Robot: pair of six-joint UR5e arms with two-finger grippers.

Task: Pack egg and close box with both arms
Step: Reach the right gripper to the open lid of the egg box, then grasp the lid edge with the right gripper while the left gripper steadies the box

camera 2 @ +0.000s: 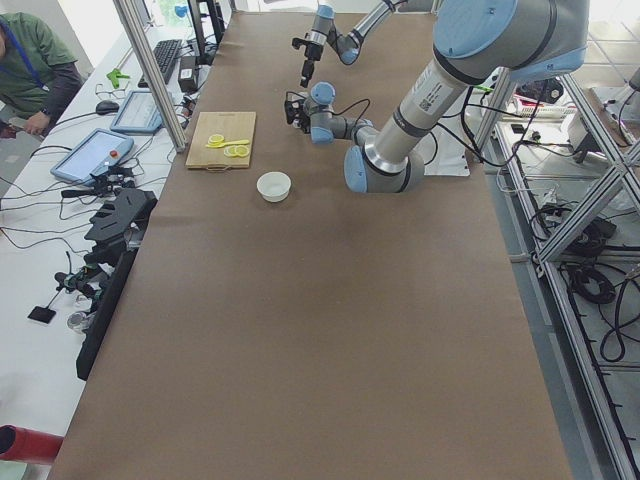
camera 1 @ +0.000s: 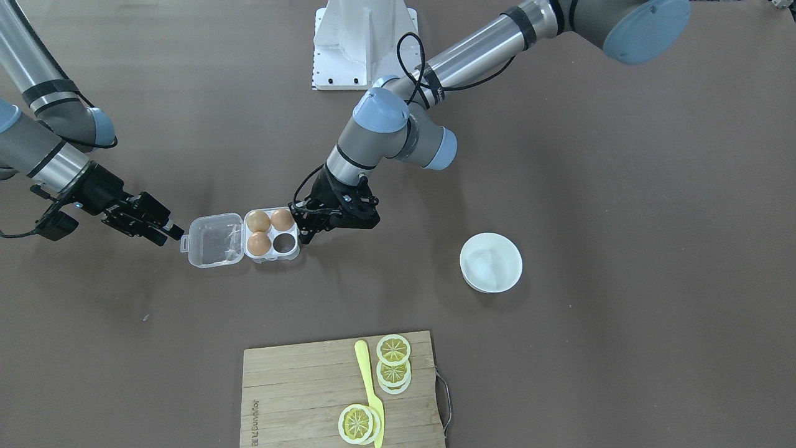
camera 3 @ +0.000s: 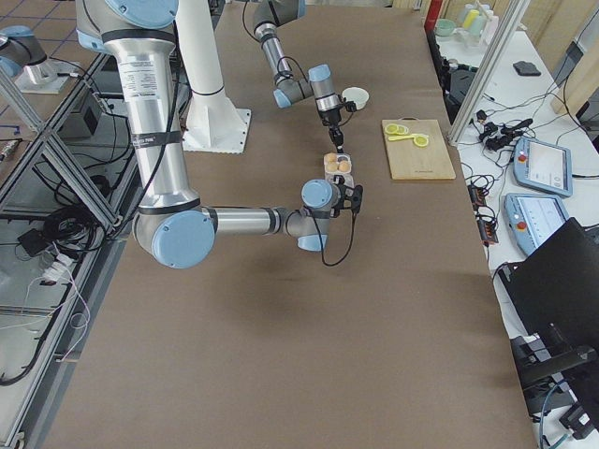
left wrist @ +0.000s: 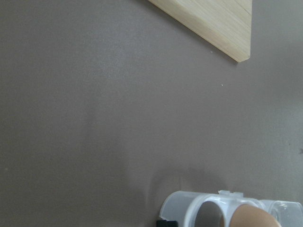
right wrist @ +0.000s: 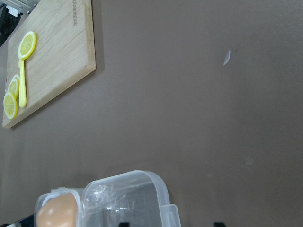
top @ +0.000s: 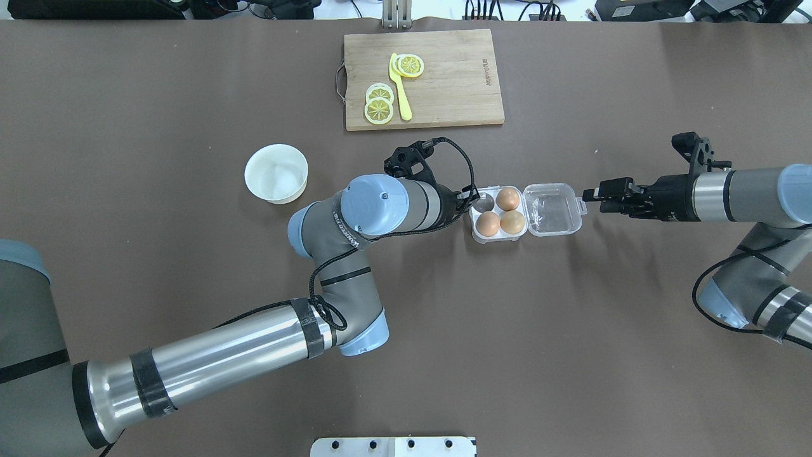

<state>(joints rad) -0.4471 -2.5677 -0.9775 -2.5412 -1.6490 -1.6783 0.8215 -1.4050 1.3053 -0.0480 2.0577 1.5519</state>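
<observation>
Holding three eggs (camera 1: 258,221), the box (camera 1: 214,244) has one empty cell (camera 1: 285,242); right pincer (camera 1: 176,235) spread, left pincer (camera 1: 306,235): shut.

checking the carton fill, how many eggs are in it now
3. All in the box: egg and egg in the row nearer the robot, third egg beside the lid. The fourth cell is empty; none seem hidden.

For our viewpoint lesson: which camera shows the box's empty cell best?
The front-facing view: the empty cell lies whole and unblocked beside three eggs. Overhead shows it too, close against the left arm. The left wrist view cuts it off at the bottom. The right wrist view misses it; side views show it too small.
</observation>
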